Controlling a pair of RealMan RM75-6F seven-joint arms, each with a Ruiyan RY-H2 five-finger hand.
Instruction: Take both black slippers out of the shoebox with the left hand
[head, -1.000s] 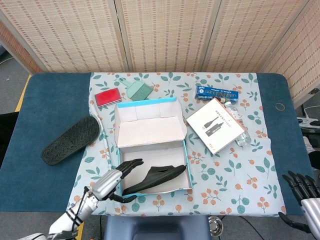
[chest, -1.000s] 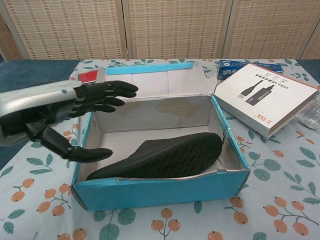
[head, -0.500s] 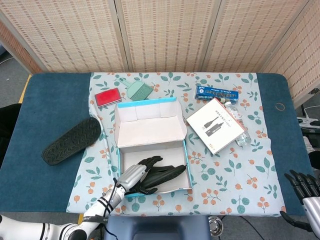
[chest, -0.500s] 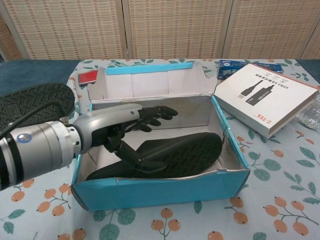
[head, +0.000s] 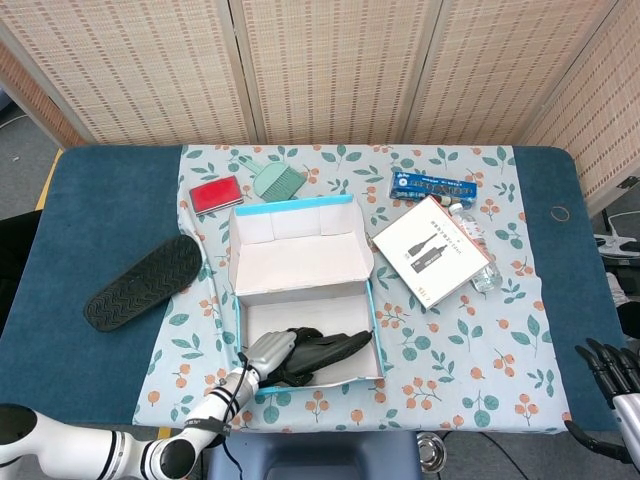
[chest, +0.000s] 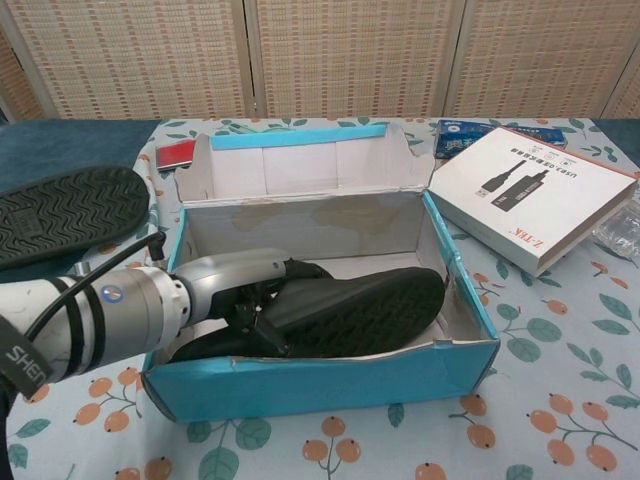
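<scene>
Black slipper number two (chest: 345, 312) lies inside the shoebox (chest: 320, 380) at the lower centre of the chest view, tipped on its side with the ribbed sole facing the near blue wall. The left hand (chest: 255, 295) reaches into the box from the lower left of the frame, its silver back over the heel end of the slipper and its dark fingers (chest: 262, 322) curled round the slipper's edge, so it grips that slipper. In the head view the same hand (head: 270, 352) sits low in the frame, inside the box's near end (head: 305, 378), on the slipper (head: 325, 352). At the bottom right corner of the head view the right hand (head: 612, 370) shows only as a few dark fingers, slightly apart and touching nothing; it holds nothing that I can see. Further up and to the left, the other black slipper (head: 143, 281) rests sole up on the blue table (head: 90, 190), well apart from the box and just beside the edge of the flowered cloth (head: 450, 340). Right of the box lies a white carton (head: 432, 250), tilted, with a clear plastic bottle (head: 478, 250) just beyond its right edge. Beyond the box's upright white flap, toward the top of the frame, are a red case (head: 217, 194), a green brush (head: 274, 181) and a blue packet (head: 433, 185), and behind the table stands a woven folding screen (head: 330, 65).
</scene>
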